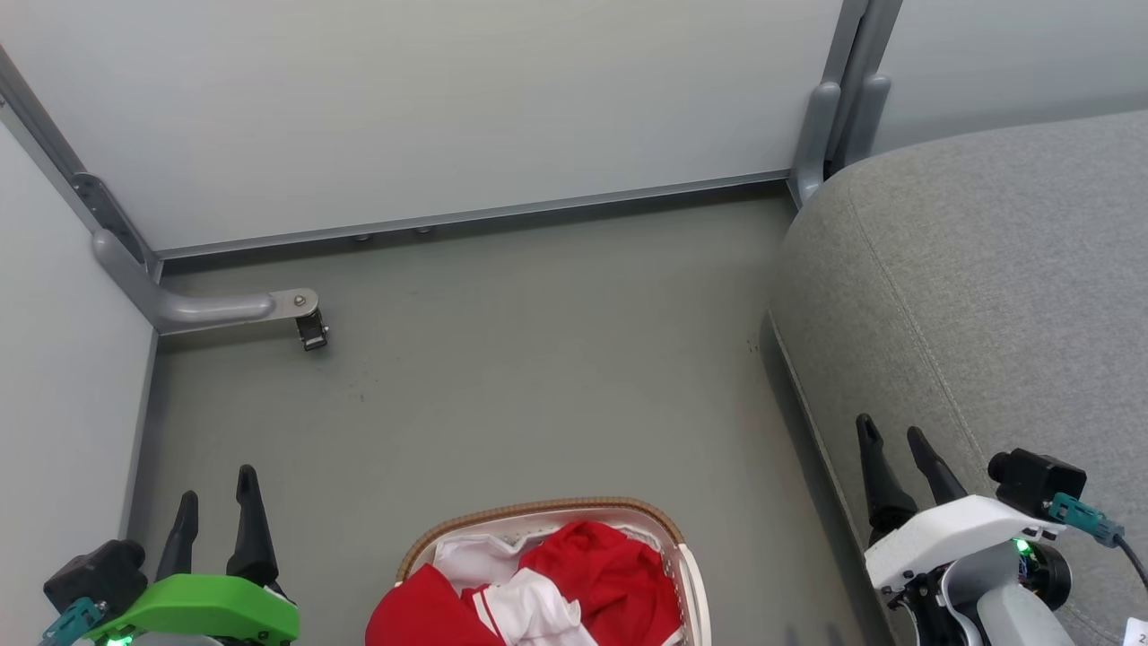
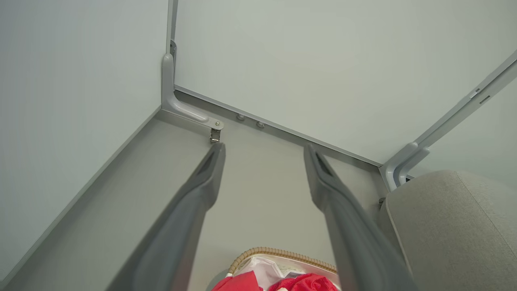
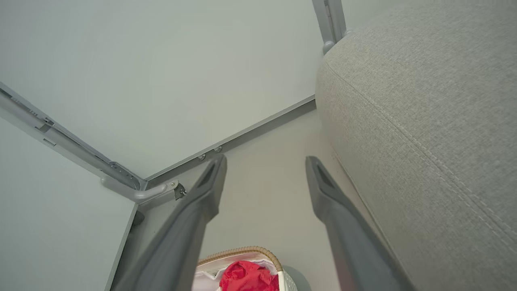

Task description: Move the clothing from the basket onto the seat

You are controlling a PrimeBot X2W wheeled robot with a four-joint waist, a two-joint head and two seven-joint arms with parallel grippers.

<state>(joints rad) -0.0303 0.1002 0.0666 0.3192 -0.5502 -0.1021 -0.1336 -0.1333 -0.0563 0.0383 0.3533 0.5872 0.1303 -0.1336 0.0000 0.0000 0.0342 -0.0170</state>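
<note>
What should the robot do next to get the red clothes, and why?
Probably swing the right gripper over the basket and lower it onto the red clothing. It and the left gripper are open and empty, the clothing lies heaped in the basket between them, and the seat is on the right, so that arm looks handiest.

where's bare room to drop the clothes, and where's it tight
The seat is bare across its visible top, from the wall back to the right gripper. The floor between wall, seat and basket is bare too, except a bracket by the left wall. Tight spot: the basket, heaped with clothing.
</note>
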